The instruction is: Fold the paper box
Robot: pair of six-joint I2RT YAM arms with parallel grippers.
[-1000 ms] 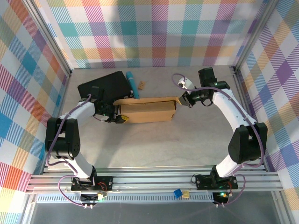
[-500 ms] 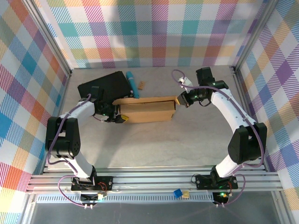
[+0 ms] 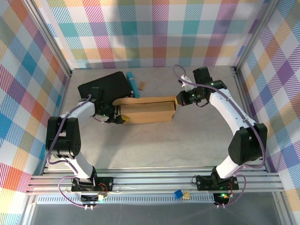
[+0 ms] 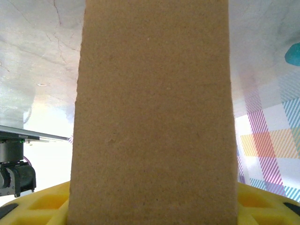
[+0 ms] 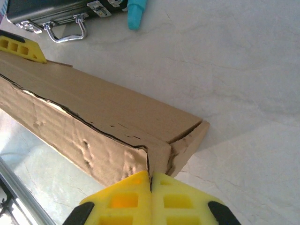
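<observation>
Since a second ago, the right gripper (image 3: 180,99) has slid leftward onto the right end of the paper box (image 3: 147,111). The box lies mid-table, just in front of the black case (image 3: 105,86), with its long axis running left to right between the arms. The right pads are pressed together, touching the end corner. The left gripper (image 3: 118,118) sits at the opposite end, gripping the cardboard between its pads. Any further push likely runs leftward along that axis.
</observation>
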